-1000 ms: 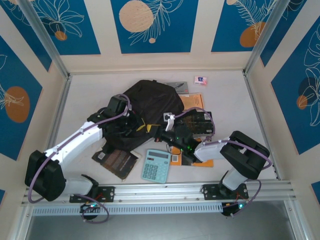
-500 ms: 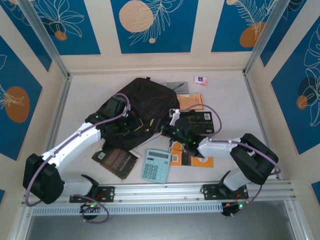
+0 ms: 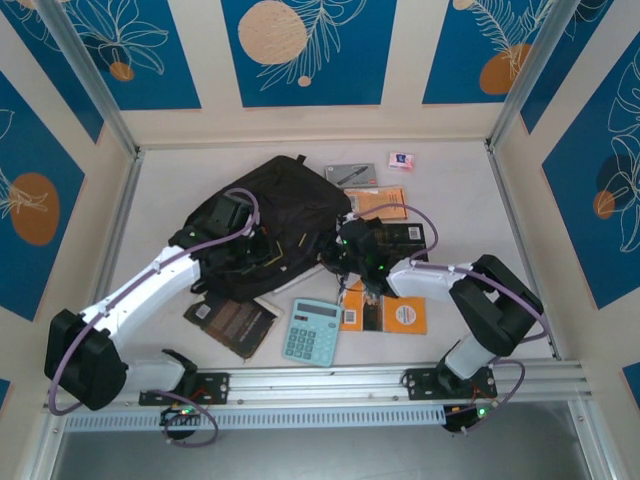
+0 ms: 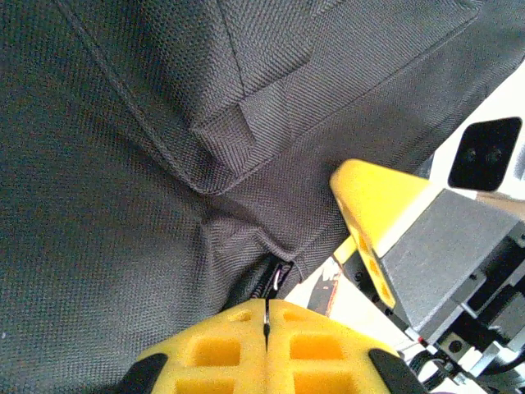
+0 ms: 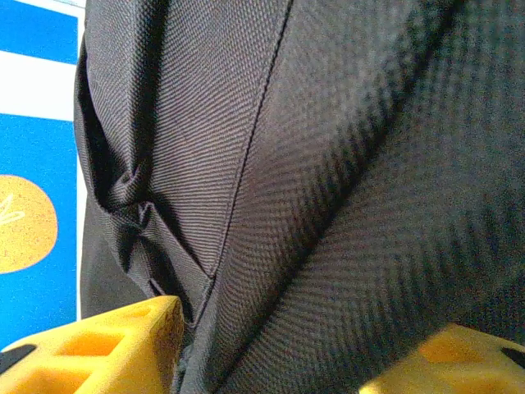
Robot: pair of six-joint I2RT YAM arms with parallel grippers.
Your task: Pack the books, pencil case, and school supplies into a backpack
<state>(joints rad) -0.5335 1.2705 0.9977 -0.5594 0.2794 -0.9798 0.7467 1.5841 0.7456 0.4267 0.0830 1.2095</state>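
1. Toward the left half of the table (image 3: 165,190): left gripper (image 4: 267,341) clamped shut, yellow pads flush together on what looks like the zip tab of the backpack (image 3: 285,215). Judged a hold on the zip, not an idle closure.
2. Near the front edge, left of centre: dark brown book (image 3: 232,320) flat on the table, far corner tucked under the bag's near side. Not packed.
3. Mid-table: backpack slumped in a heap. No opened mouth made out in any view; interior hidden, contents cannot be told.
4. Front edge, centre: teal calculator (image 3: 312,332) just beside the brown book, outside the bag.
5. At the bag's right flank: right gripper (image 5: 279,357) with jaws standing apart and a fold of black fabric between the pads. No pinch visible, so taken as open.
6. Toward the far edge, right of centre: grey pencil case (image 3: 352,174) just beside the bag's far corner. Small pink, white and blue eraser (image 3: 401,159) further right, apart from it.
7. Right of the bag: one orange book (image 3: 382,203), black book with gold print (image 3: 405,240), more orange books (image 3: 390,312) toward the front edge. All lying on the table.
8. Progress, judged: nothing visibly loaded, and the step in hand appears to be getting the bag open. Left to do: unzip, load the books, pencil case, calculator and eraser.
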